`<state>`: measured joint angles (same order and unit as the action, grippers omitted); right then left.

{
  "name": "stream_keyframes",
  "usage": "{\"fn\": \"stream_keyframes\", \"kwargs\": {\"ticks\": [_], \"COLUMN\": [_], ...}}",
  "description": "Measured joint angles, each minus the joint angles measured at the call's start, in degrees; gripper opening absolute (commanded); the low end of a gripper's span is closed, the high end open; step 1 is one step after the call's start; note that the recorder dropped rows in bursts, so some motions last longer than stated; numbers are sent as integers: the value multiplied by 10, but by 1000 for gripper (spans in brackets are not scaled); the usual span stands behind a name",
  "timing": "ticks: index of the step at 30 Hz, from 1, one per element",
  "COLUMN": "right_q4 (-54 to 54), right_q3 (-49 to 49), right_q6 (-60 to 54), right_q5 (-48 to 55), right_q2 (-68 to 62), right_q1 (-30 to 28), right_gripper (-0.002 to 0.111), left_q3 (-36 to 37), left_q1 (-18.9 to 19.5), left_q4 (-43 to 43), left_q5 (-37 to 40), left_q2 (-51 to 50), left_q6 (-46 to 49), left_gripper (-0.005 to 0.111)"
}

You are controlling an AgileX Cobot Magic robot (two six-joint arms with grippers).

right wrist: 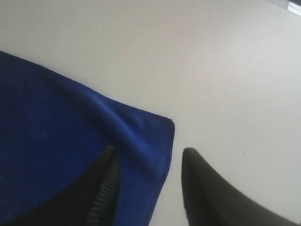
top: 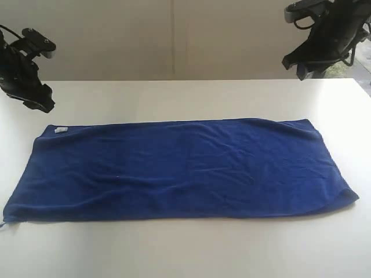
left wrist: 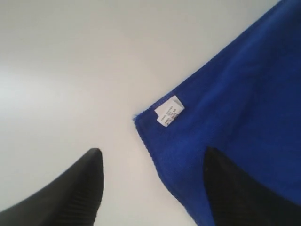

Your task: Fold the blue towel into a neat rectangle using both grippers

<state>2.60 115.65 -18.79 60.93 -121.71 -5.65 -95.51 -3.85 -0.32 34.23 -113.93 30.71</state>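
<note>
Right, the blue towel point(top: 179, 171) lies flat on the white surface point(top: 185, 249) as a long band running left to right. Its edges are fairly straight, with soft creases across the middle and a slight bulge at the near right corner. A thin thread point(top: 4, 225) trails off the near left corner. I can't tell whether the cloth is already doubled over.

Neither claw holds anything. The left claw point(left wrist: 154, 153) hangs above the far left corner, fingers well apart, with the white label point(left wrist: 169, 111) in plain sight below them. The right claw point(right wrist: 149, 150) hangs above the far right corner, fingers also parted, and the corner shows in the gap beneath. In the exterior view both sit clear of the cloth.

I read this as the approach ahead of a fold, with each claw lined up over its own corner.

As I judge it, the next move calls for:
- lowering both claws together
- slipping one finger under each far corner
- pinching every layer there
- lifting evenly and carrying the far edge over to meet the near one

An uneven lift would skew the rectangle.
</note>
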Motion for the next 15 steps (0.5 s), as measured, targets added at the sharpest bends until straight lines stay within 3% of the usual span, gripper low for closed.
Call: {"fn": "stream_keyframes", "kwargs": {"ticks": [4,8,15], "right_q4": [-1,-1,-2], "right_q3": [-18,-27,-28], "right_q6": [0,0,0], "right_q5": [-6,-39,-70], "right_q2": [0,-12,-90], "right_q1": [0,0,-20], "right_gripper": [0,0,0], "left_q3": [0,1,1], "left_q1": [0,0,0], "left_q4": [-10,-15,-15], "left_q5": [12,-24,-80], "left_q2": [-2,-14,-69], "left_q6": [0,-15,-32], "left_gripper": [35,4,0]}}
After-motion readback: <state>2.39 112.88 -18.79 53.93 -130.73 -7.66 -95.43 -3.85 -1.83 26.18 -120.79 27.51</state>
